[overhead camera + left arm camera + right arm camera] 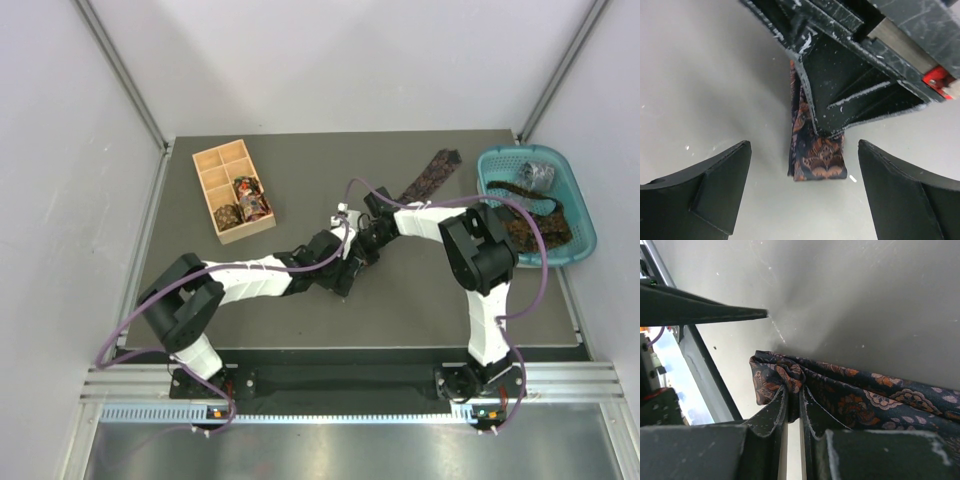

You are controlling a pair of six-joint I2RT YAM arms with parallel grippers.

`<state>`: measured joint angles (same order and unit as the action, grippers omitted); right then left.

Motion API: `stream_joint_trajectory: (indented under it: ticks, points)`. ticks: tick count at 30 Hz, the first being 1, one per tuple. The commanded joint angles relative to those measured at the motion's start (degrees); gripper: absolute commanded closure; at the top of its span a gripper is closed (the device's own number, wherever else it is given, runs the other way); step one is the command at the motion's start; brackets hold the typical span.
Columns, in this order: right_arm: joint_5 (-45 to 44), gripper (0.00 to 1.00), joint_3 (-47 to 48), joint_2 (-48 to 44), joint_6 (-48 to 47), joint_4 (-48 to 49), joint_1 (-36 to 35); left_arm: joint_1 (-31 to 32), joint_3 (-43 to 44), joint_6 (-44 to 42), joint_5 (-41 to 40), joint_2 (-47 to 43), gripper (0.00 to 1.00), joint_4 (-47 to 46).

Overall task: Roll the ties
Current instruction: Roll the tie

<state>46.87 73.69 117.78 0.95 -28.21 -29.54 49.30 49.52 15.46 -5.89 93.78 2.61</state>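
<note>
A dark paisley tie (432, 172) lies diagonally on the grey table, running from the back right toward the middle. My right gripper (794, 390) is shut on the bunched, folded end of this tie (865, 395) and holds it at the table surface. In the left wrist view the folded end (820, 160) hangs below the right gripper's black fingers (840, 95). My left gripper (804, 144) is open, its jaws wide on either side of that end without touching it. From above, the two grippers meet at mid-table, left (345, 272) and right (365, 235).
A tan wooden compartment box (212, 160) stands at the back left, with rolled ties (248, 195) in its near compartments. A teal basket (585, 215) at the right edge holds more ties (535, 215). Grey walls enclose the table.
</note>
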Motion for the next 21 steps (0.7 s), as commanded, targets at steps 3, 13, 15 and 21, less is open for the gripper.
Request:
stream_joint_trajectory:
  ticks: [3,13,15,21]
  points:
    - [-1.2,0.98,0.9,1.1,-3.1,-2.3,0.4,0.4,2.8,-3.2,1.7,2.5,0.12,-5.3]
    - [-1.3,0.99,0.2,-0.4,-3.9,-3.7,0.5,3.7,2.2,-4.0,-0.5,4.2,0.29,-4.5]
    - [-0.9,0.99,0.1,-0.6,-3.8,-4.0,0.5,4.0,1.6,-3.7,-0.6,3.9,0.33,-4.3]
    - [-0.2,0.95,-0.3,-1.3,-3.0,-4.0,0.5,4.3,0.7,-3.8,-1.8,3.5,0.45,-3.4]
